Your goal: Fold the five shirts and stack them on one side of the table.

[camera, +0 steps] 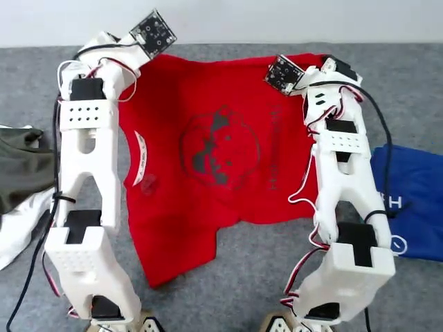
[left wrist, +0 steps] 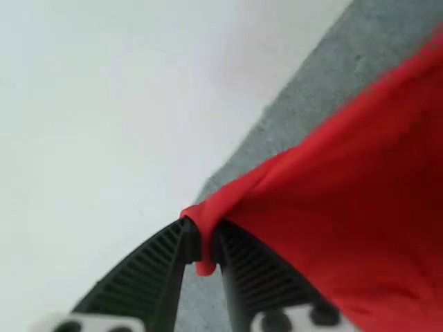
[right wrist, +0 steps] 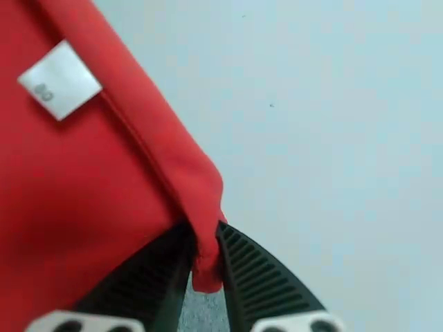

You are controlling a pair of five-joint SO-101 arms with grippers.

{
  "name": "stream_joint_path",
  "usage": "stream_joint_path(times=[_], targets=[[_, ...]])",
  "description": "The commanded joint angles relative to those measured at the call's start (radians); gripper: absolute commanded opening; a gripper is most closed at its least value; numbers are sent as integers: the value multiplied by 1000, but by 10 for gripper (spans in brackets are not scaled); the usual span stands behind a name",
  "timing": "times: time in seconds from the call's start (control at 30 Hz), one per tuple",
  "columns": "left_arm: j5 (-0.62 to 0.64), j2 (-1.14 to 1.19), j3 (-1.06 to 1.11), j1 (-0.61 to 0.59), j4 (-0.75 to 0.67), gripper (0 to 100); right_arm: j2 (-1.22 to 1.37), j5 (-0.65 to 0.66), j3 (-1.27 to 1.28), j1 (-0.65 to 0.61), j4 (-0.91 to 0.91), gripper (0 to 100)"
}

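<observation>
A red shirt (camera: 208, 159) lay spread across the middle of the gray table (camera: 263, 277). The left gripper (left wrist: 203, 252) was clamped on a fold at one far corner of it, and the right gripper (right wrist: 204, 259) on the other. A blue shirt (camera: 415, 200) lay at the table's right edge, with an olive shirt (camera: 21, 166) and a white shirt (camera: 17, 232) at its left edge.

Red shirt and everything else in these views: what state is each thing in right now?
red shirt: spread out, unfolded, far edge pinched at two corners.
left hand: shut on red shirt.
right hand: shut on red shirt.
blue shirt: lying flat at the table's side.
olive shirt: crumpled, unfolded.
white shirt: crumpled, unfolded.
</observation>
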Motion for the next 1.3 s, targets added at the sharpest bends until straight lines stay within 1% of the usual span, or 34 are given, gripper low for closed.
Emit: stream_joint_path(times=[0.0,0.07,0.17,0.27,0.4,0.53,0.67,0.87,1.0,1.1,1.27], targets=[[-20,-83,-61,12,106,13,-21,11,-61,1,-8,10],[-43,-107,-62,17,207,13,-30,11,-66,4,84,10],[-98,-144,-62,41,393,13,-76,12,-81,5,294,10],[-112,-178,-64,57,557,13,-124,12,-84,8,483,10],[-112,-215,-64,68,710,13,-185,12,-84,10,690,10],[-110,-259,-59,87,870,13,-242,12,-84,8,840,10],[-104,-358,71,84,872,13,-285,12,-84,24,1012,10],[-107,-614,463,123,872,14,-335,9,-84,70,1233,10],[-106,-781,693,157,872,14,-340,9,-81,99,1334,10],[-91,-864,849,173,872,14,-340,9,-81,111,1402,10],[-74,-953,1096,175,872,14,-332,9,-78,113,1435,10]])
